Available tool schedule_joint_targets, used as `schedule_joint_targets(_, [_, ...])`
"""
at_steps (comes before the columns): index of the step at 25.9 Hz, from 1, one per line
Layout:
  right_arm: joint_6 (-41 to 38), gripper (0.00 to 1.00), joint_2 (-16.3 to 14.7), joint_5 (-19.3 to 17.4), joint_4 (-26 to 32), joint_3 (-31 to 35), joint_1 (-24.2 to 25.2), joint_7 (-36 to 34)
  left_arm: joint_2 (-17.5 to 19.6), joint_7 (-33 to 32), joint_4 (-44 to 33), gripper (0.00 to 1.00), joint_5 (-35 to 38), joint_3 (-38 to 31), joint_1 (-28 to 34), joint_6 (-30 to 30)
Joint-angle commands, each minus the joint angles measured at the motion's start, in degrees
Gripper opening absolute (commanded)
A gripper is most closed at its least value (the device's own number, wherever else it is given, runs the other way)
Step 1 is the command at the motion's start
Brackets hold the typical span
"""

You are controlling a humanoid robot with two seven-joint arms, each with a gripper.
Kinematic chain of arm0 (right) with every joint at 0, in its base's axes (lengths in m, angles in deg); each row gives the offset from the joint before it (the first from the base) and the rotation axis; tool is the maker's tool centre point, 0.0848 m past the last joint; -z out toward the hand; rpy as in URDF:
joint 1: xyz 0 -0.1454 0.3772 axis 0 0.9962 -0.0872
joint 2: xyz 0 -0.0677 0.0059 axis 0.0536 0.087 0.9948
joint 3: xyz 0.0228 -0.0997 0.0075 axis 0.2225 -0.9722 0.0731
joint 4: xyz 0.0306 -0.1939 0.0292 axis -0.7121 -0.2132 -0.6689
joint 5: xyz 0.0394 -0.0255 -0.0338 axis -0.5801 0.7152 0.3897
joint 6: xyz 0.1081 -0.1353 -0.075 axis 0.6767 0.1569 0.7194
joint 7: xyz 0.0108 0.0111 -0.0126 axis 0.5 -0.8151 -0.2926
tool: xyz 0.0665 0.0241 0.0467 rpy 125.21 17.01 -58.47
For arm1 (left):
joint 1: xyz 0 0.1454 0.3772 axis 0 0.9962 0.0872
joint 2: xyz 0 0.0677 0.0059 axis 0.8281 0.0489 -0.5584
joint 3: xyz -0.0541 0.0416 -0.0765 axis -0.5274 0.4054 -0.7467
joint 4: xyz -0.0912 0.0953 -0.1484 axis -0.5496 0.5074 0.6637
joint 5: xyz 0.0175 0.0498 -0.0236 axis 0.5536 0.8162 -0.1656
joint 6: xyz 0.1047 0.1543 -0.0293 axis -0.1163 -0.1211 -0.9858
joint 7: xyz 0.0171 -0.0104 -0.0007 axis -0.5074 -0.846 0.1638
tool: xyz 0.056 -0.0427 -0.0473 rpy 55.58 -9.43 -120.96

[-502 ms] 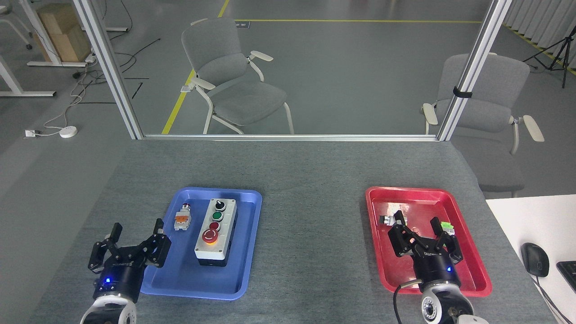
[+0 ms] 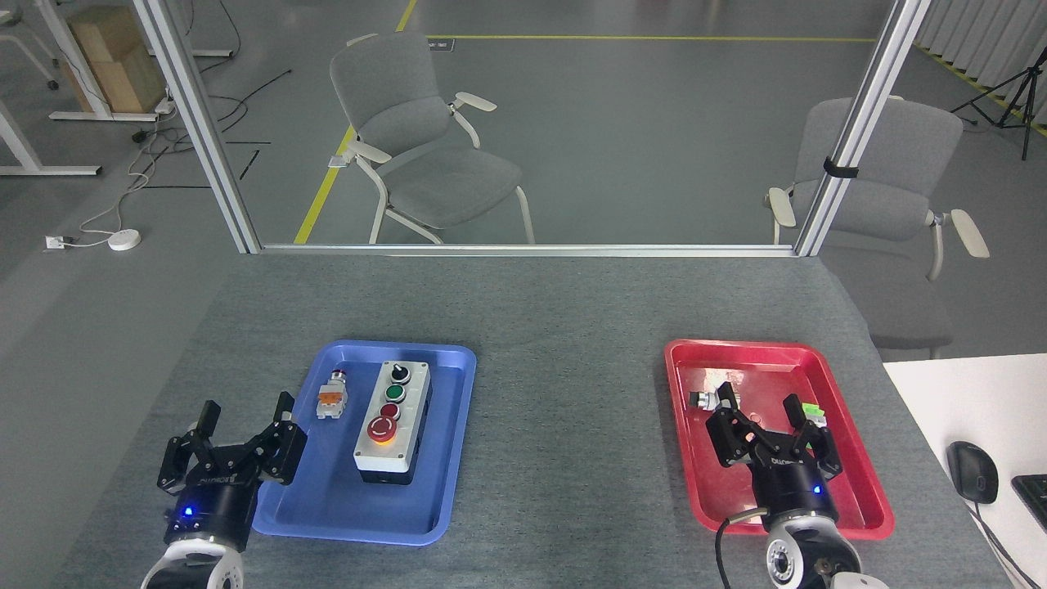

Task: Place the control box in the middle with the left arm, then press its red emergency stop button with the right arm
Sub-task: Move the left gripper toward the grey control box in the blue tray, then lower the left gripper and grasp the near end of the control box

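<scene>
The control box [image 2: 392, 424], light grey on a black base, lies lengthwise inside the blue tray [image 2: 327, 507]. Its row runs from a black knob at the far end through a green and a small red button to the red emergency stop button [image 2: 382, 429] nearest me. My left gripper [image 2: 245, 411] hovers open at the tray's left edge, left of the box and apart from it. My right gripper [image 2: 759, 406] is open above the red tray [image 2: 851, 466], holding nothing. The middle [image 2: 564, 409] is bare grey cloth between the two trays.
A small white-and-orange switch [image 2: 331, 397] lies in the blue tray left of the box. Small parts [image 2: 712, 398] and a green piece [image 2: 811, 408] lie in the red tray. A white desk with a mouse [image 2: 972, 471] stands at the right. An aluminium frame [image 2: 523, 249] borders the table's far edge.
My left gripper has drifted slightly left. The right gripper and the box have not visibly moved.
</scene>
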Motion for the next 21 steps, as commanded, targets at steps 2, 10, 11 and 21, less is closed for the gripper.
schedule_joint_targets(2, [-0.11, 0.99, -0.05, 0.00, 0.00, 0.00, 0.01, -0.15, 0.04, -0.38, -2.06, 0.99, 0.83, 3.97, 3.86, 4.39])
schedule_joint_targets(10, [-0.19, 0.99, -0.57, -0.09, 0.00, 0.00, 0.01, -0.15, -0.40, -5.03, -1.44, 0.99, 8.48, 11.53, 6.94, 3.07])
schedule_joint_targets(11, [-0.19, 0.99, -0.57, -0.09, 0.00, 0.00, 0.01, -0.24, -0.84, -6.70, -1.00, 0.99, 10.68, 12.32, 6.67, 1.75])
schedule_joint_targets(21, [-0.11, 0.99, -0.49, 0.00, 0.00, 0.18, 0.18, -0.24, -4.80, -12.68, 10.07, 0.99, 12.43, 13.90, -2.03, -5.11])
